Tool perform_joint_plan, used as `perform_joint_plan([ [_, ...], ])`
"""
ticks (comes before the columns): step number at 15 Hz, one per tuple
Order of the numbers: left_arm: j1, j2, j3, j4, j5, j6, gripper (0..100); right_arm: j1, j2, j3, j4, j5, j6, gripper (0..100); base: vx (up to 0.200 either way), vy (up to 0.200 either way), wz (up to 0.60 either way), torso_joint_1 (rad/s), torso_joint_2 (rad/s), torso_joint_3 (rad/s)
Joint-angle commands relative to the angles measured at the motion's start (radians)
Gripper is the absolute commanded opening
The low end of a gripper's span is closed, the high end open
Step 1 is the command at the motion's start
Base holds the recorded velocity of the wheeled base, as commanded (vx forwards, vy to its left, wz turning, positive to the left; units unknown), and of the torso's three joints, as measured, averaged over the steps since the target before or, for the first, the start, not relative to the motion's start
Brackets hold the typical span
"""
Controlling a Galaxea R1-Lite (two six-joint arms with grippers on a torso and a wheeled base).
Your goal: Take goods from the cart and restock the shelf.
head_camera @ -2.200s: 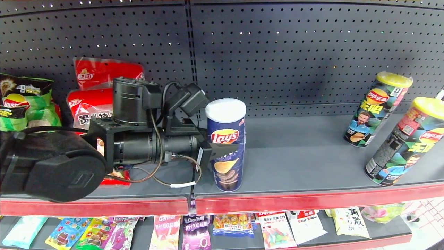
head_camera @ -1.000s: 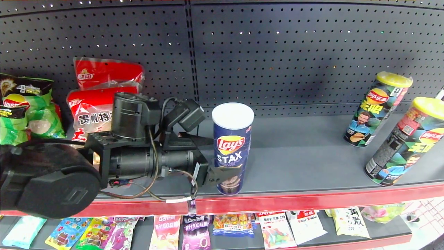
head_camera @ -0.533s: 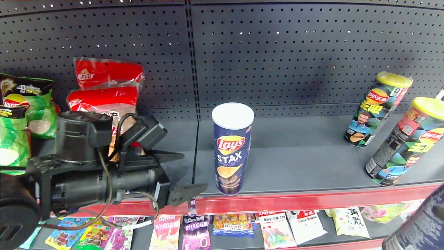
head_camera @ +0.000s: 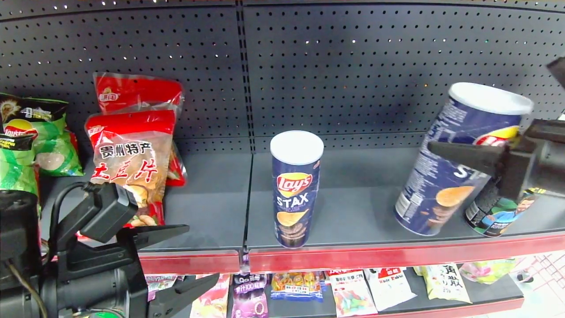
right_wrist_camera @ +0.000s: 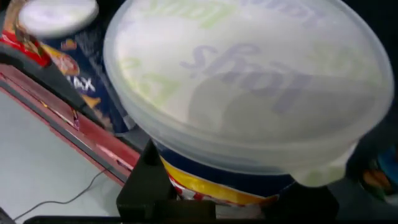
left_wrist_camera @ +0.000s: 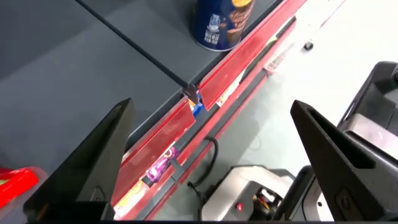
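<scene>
A blue chip can [head_camera: 295,190] with a white lid stands upright near the front edge of the grey shelf [head_camera: 353,212], and it appears too in the left wrist view [left_wrist_camera: 217,22] and the right wrist view [right_wrist_camera: 62,37]. My left gripper [head_camera: 203,251] is open and holds nothing, low and to the left of that can, off the shelf front [left_wrist_camera: 210,106]. My right gripper [head_camera: 490,106] is shut on a second blue chip can [head_camera: 459,159], held tilted over the right part of the shelf. Its white lid [right_wrist_camera: 249,81] looms close in the right wrist view.
Red snack bags [head_camera: 132,145] and green chip bags [head_camera: 26,137] stand at the shelf's left. A green can [head_camera: 499,212] is partly hidden behind the held can. The red shelf lip [head_camera: 375,256] runs along the front. Snack packets [head_camera: 353,291] lie on the lower shelf.
My left gripper let go of the standing can and drew back down and to the left. My right gripper came in from the lower right carrying the second can up to the shelf.
</scene>
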Motion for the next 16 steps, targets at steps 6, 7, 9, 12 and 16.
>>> perform_joint_plan([
  [6,0.001,-0.042,0.008,0.000,0.005,0.000,100,0.101,0.504,-0.371,-0.095,0.080,-0.008,0,0.000,0.000,0.00,0.000,0.00,0.000],
  [7,0.001,-0.042,0.007,0.000,0.005,0.000,100,0.112,0.529,-0.392,-0.096,0.082,-0.018,0,0.000,0.000,0.00,0.000,0.00,0.000],
  [9,0.001,-0.043,0.005,0.000,0.014,0.000,100,0.121,0.576,-0.435,-0.096,0.083,-0.022,0,0.000,0.000,0.00,0.000,0.00,0.000],
  [12,0.001,-0.054,0.010,0.002,0.019,0.000,100,0.135,0.653,-0.513,-0.096,0.085,-0.022,0,0.000,0.000,0.00,0.000,0.00,0.000],
  [16,0.001,-0.048,0.010,0.002,0.019,-0.002,100,0.135,0.728,-0.587,-0.096,0.098,-0.021,0,0.000,0.000,0.00,0.000,0.00,0.000],
])
